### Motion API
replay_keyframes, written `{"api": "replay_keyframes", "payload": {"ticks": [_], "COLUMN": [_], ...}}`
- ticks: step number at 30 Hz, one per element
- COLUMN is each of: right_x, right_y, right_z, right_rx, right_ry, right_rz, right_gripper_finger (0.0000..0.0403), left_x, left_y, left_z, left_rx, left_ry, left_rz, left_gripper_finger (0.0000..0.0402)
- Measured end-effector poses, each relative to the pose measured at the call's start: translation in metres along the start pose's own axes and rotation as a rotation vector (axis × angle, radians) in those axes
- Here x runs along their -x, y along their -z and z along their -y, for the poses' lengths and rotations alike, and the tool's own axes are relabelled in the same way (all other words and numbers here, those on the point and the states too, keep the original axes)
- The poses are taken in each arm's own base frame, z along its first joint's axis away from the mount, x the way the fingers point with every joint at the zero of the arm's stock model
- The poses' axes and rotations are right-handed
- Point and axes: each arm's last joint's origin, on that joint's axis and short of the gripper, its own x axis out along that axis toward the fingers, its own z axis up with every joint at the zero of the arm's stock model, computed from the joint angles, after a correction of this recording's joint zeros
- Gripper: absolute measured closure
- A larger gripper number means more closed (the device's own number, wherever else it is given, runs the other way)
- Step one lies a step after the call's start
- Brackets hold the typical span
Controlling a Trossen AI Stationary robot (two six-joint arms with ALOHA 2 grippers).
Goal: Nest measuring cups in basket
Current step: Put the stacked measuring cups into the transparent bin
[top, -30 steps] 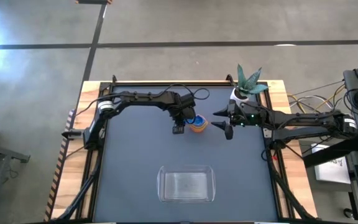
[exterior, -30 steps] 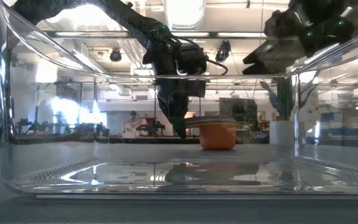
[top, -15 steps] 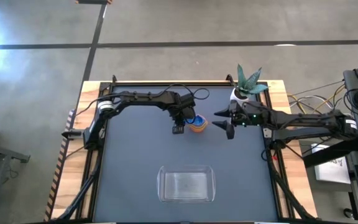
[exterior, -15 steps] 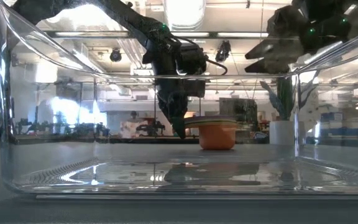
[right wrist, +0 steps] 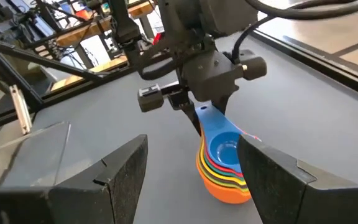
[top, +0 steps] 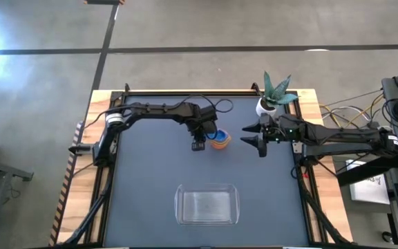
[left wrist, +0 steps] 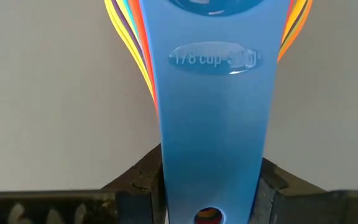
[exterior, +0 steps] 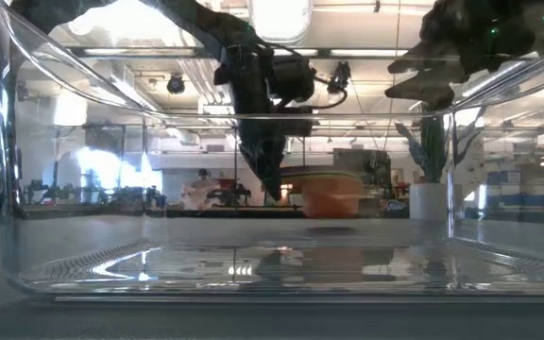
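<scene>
The measuring cups (top: 220, 140) are nested in one stack, orange outermost and blue on top (right wrist: 224, 168), at the middle of the table's far half. My left gripper (top: 208, 136) stands just left of the stack, pointing steeply down, and is shut on the stacked handles. My right gripper (top: 249, 135) hovers open to the right of the stack, above the table, with nothing between its fingers (right wrist: 278, 180). The clear basket (top: 206, 187) rests on the table near the front edge. My left gripper pinches the stacked handles (left wrist: 210, 143) by their two long edges, near the free end with the hole. One finger (left wrist: 143, 183) is on each side, coming steeply from above. The stack (exterior: 331, 196) juts out level from the fingers, just clear of the table.
A white pot with a green plant (top: 267, 105) stands at the far right, close behind my right arm. In the low view the basket's clear wall (exterior: 8, 189) fills the foreground. Open dark tabletop lies between the stack and the basket.
My left gripper has risen a little, keeping its hold, and the cup stack has come up off the table while staying level. My right gripper, still open, has drawn back toward the table's right edge, away from the stack.
</scene>
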Motion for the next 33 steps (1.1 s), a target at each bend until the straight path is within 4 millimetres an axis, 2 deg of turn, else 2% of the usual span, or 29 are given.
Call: {"api": "replay_keyframes", "payload": {"ticks": [8, 16, 21, 25, 30, 33], "right_x": [0.004, 0.009, 0.016, 0.02, 0.023, 0.022], "right_y": [0.004, 0.009, 0.014, 0.014, 0.012, 0.012], "right_z": [-0.004, -0.004, -0.002, -0.002, -0.001, -0.001], "right_rx": [0.004, 0.014, -0.024, -0.027, -0.034, -0.05], "right_ry": [-0.013, -0.003, 0.046, 0.067, 0.103, 0.126], "right_rz": [-0.035, -0.082, -0.13, -0.121, -0.086, -0.081], "right_gripper_finger": [0.0165, 0.0165, 0.0165, 0.0165, 0.0165, 0.0165], "left_x": [0.009, 0.041, 0.065, 0.094, 0.118, 0.121], "left_y": [-0.004, 0.0, 0.013, 0.026, 0.046, 0.059], "left_z": [0.015, 0.037, 0.067, 0.096, 0.147, 0.18], "left_rx": [-0.024, -0.02, -0.02, 0.01, 0.027, 0.023], "left_ry": [-0.015, -0.021, 0.001, 0.017, 0.065, 0.093], "left_rz": [0.024, 0.024, 0.051, 0.121, 0.21, 0.257], "left_gripper_finger": [0.0284, 0.0284, 0.0284, 0.0284, 0.0284, 0.0284]}}
